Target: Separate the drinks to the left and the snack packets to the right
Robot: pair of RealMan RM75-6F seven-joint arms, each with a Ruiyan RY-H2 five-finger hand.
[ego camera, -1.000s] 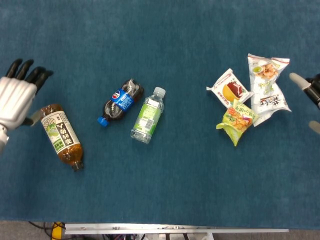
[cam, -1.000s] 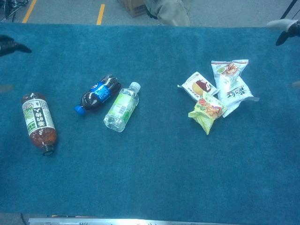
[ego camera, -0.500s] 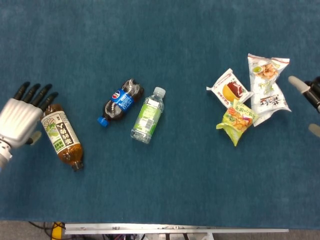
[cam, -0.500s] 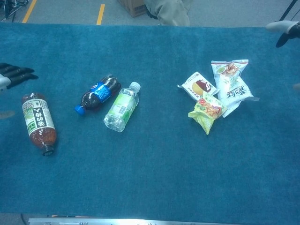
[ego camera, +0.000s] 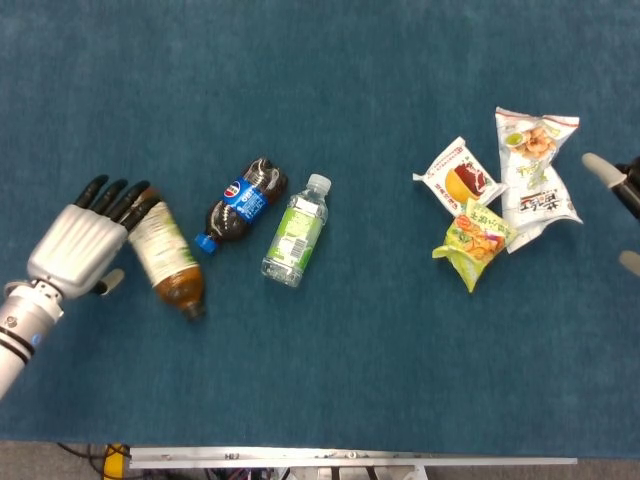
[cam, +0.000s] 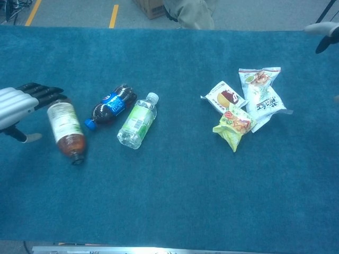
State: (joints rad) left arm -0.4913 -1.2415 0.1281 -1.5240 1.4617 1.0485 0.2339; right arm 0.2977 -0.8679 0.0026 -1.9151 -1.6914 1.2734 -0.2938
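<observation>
Three drinks lie on the blue cloth: a brown tea bottle, a cola bottle and a clear water bottle. My left hand lies flat with straight fingers against the tea bottle's left side, holding nothing. At the right, several snack packets cluster: a red-and-white one, two white ones and a yellow-green one. My right hand shows only spread fingertips at the right edge, beside the packets.
A metal rail marks the table's front edge. Beyond the far edge, the chest view shows floor, a cardboard box and someone's leg. Bare blue cloth separates the drinks from the packets.
My left hand swept rightward and lower, pushing the tea bottle toward the cola bottle; the bottle rolled and its label turned. The right hand barely shifted.
</observation>
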